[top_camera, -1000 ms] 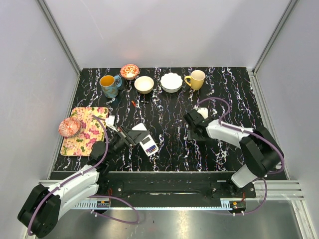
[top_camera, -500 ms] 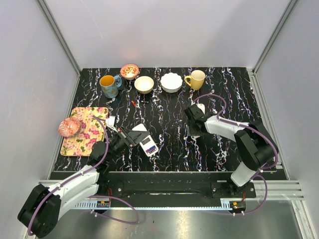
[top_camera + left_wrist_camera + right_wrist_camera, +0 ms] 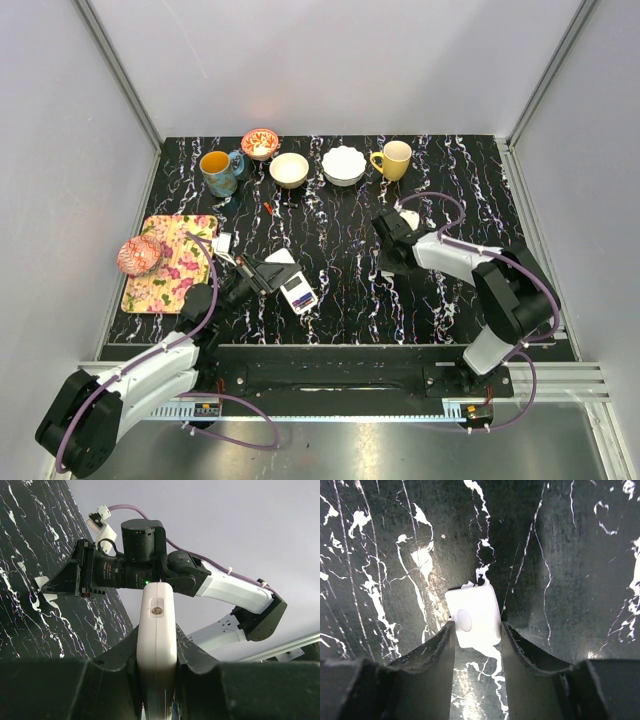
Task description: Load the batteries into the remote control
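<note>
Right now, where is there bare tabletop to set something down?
Bare: the table, its middle strip between the remote control in the left gripper and the right gripper; also the back right corner, right of the yellow mug. Crowded: the back row from the blue mug to that yellow mug, and the floral tray at left.

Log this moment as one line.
left gripper: shut on remote control | right gripper: down at tabletop, jaws flank small white piece, grip not confirmed
</note>
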